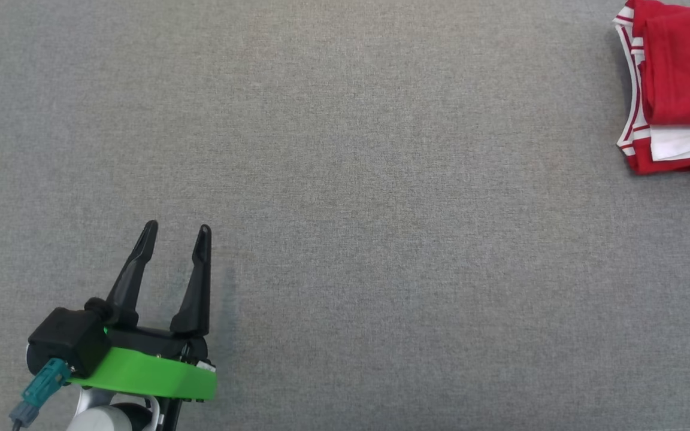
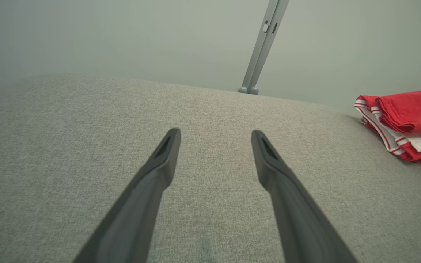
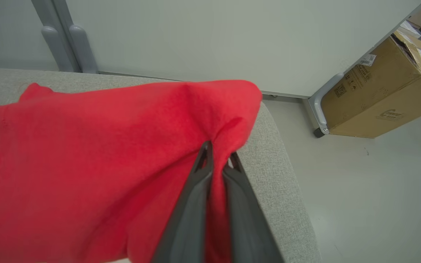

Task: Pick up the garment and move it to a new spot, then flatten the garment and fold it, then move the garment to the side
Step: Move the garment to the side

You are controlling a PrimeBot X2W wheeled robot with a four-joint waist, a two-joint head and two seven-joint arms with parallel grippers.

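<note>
Grey fabric surface (image 1: 381,179), pale wall panel (image 3: 196,36) behind on grey posts (image 3: 80,47), cardboard box (image 3: 375,95) on floor (image 3: 360,204) against the panel.

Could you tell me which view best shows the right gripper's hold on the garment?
The right wrist view: the right gripper is shut on the red garment, close up. The head and left wrist views show it folded, cut off at their right edges.

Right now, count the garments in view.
1: the red garment, folded at the grey surface's far right edge, pinched by the right gripper. Others may be hidden.
</note>
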